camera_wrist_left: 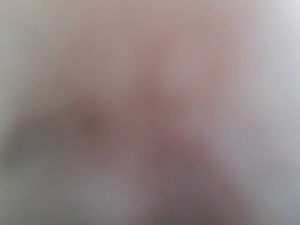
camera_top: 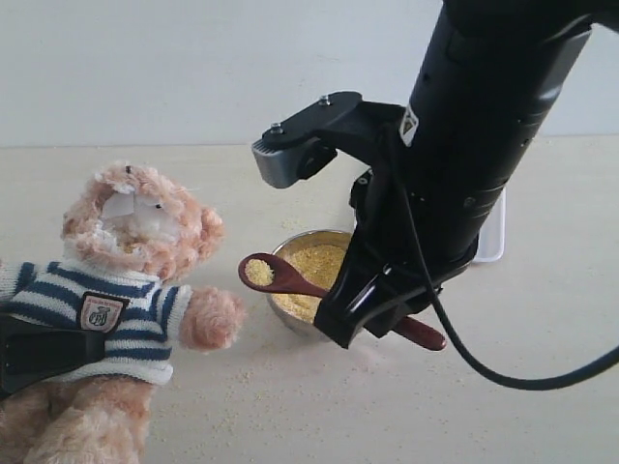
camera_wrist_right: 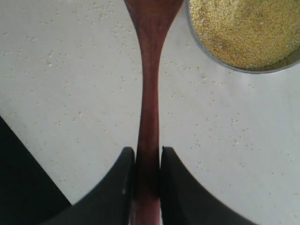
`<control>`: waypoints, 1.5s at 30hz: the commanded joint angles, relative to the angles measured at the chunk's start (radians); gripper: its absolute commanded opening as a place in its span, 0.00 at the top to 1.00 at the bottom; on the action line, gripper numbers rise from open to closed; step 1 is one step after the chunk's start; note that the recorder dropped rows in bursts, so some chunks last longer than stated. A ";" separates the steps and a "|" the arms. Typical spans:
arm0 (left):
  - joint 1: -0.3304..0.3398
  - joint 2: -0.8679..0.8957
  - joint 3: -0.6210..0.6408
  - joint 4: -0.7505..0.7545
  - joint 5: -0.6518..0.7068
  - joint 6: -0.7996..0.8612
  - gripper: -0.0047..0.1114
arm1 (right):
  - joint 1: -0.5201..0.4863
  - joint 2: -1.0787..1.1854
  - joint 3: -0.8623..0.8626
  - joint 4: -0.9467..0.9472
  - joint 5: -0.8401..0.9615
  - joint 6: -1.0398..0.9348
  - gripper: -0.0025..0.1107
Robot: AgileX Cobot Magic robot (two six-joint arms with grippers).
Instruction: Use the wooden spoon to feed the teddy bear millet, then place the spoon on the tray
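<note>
Right claw [camera_wrist_right: 147,153] clamped on wooden spoon [camera_wrist_right: 149,93] handle | spoon's bowl beyond tips, carrying millet [camera_top: 258,274]

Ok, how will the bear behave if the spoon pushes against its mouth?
The bear looks like soft plush, so its muzzle would probably dent under the spoon rather than resist. It seems light, and its head may flop back. The left tool lies across its sweater, which may keep the body from sliding.

The exterior view is bright, with faint, soft shadows. The left wrist view is all pink-gray blur. The right wrist view is sharp.
</note>
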 commanded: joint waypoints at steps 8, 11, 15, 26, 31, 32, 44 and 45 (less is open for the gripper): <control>0.002 -0.007 0.003 -0.013 0.022 0.007 0.92 | 0.020 -0.065 -0.004 0.053 0.014 -0.040 0.94; 0.002 -0.007 0.003 -0.013 0.022 0.007 0.92 | 0.059 -0.074 -0.004 0.041 -0.038 -0.042 0.94; 0.002 -0.007 0.003 -0.013 0.022 0.007 0.92 | 0.132 -0.068 -0.022 -0.057 -0.111 -0.024 0.94; 0.002 -0.007 0.003 -0.013 0.022 0.007 0.92 | 0.163 0.061 -0.221 -0.157 -0.008 -0.021 0.94; 0.002 -0.007 0.003 -0.013 0.022 0.007 0.92 | 0.205 0.100 -0.249 -0.253 -0.033 -0.024 0.94; 0.002 -0.007 0.003 -0.013 0.022 0.007 0.92 | 0.216 0.108 -0.252 -0.284 -0.044 -0.024 0.94; 0.002 -0.007 0.003 -0.013 0.022 0.007 0.92 | 0.340 0.194 -0.251 -0.592 -0.138 0.054 0.94; 0.002 -0.007 0.003 -0.013 0.022 0.007 0.92 | 0.343 0.197 -0.251 -0.608 -0.138 0.054 0.94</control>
